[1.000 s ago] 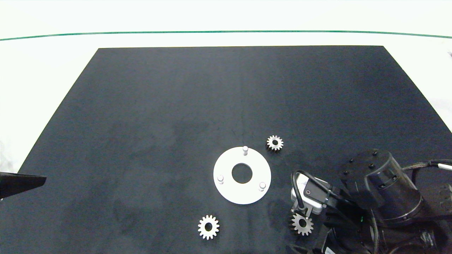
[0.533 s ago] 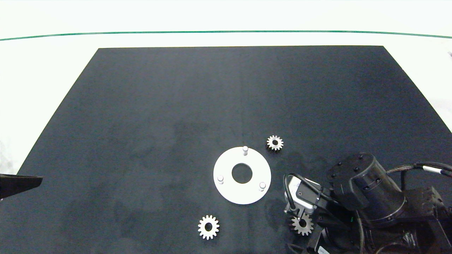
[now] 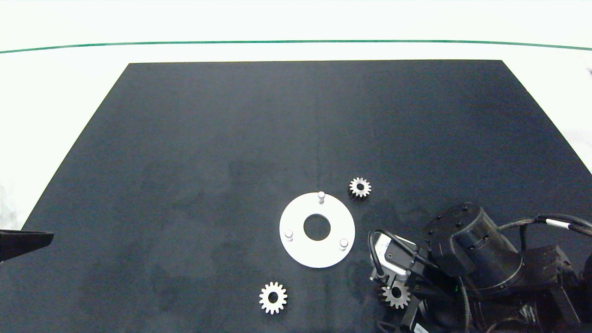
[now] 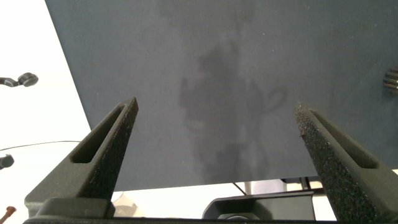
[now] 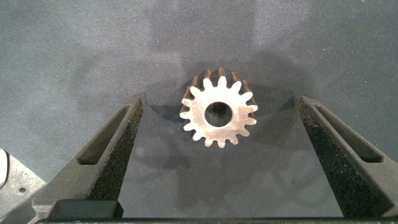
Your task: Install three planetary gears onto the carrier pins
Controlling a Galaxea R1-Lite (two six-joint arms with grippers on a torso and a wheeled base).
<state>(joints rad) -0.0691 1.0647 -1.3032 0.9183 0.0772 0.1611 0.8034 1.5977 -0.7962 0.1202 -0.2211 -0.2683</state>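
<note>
The white carrier disc (image 3: pixel 296 229) lies on the black mat with three bare pins: one at the far side (image 3: pixel 321 197), one at the near left (image 3: pixel 288 234), one at the near right (image 3: pixel 343 243). Three silvery gears lie flat on the mat: one beyond the disc to the right (image 3: pixel 360 187), one near-left of it (image 3: pixel 273 298), one near-right (image 3: pixel 396 294). My right gripper (image 5: pixel 217 134) is open right over that near-right gear (image 5: pixel 218 116), a finger on either side without touching it. My left gripper (image 4: pixel 217 137) is open and parked at the mat's left edge (image 3: pixel 23 241).
The black mat (image 3: pixel 231 138) covers most of a white table, with a green line (image 3: pixel 296 41) along the far side. The right arm's dark bulk (image 3: pixel 481 268) fills the near right corner. One gear's edge (image 4: pixel 392 81) shows in the left wrist view.
The right arm has slid leftward and lower over the near-right gear, its wrist now covering more of it. The left gripper has drawn slightly back toward the left edge. Gears and disc lie unmoved.
</note>
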